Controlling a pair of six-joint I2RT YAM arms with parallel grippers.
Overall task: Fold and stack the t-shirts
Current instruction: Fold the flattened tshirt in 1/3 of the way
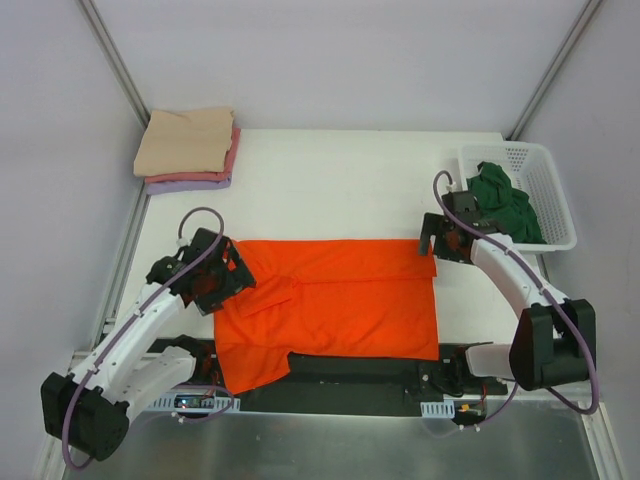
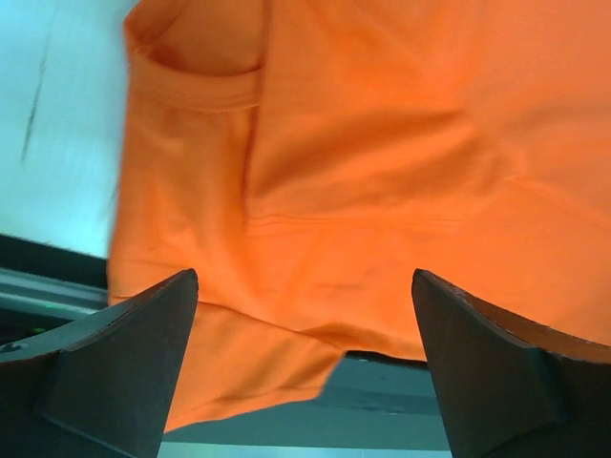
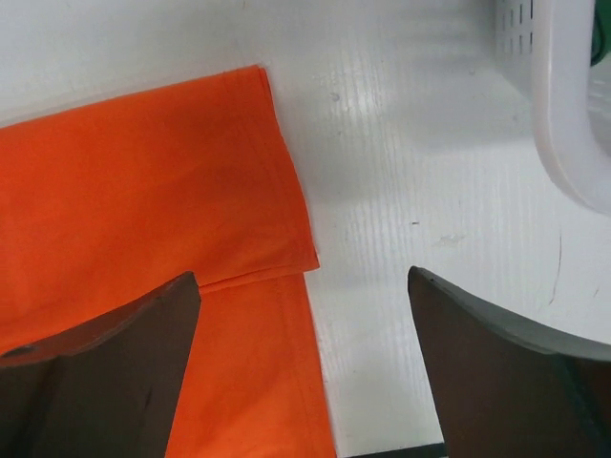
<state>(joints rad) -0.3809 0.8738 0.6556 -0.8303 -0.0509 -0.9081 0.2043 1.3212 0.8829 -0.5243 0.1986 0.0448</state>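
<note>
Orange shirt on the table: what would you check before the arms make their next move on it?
1. Left gripper open, empty, over the orange shirt at its left side: ok.
2. Right gripper open, empty, above the shirt's far right corner: ok.
3. Shirt wholly on the white table: not ok; its near left corner overlaps the dark strip.
4. Folded stack apart from the shirt: ok.
5. Basket apart from the right gripper: ok.
6. Gap between grippers and cloth: ok.

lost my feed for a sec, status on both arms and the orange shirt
Left fingers open over the orange shirt, left side. Right fingers open over its far right corner. Shirt flat, one fold in. Basket apart, to the right.
</note>
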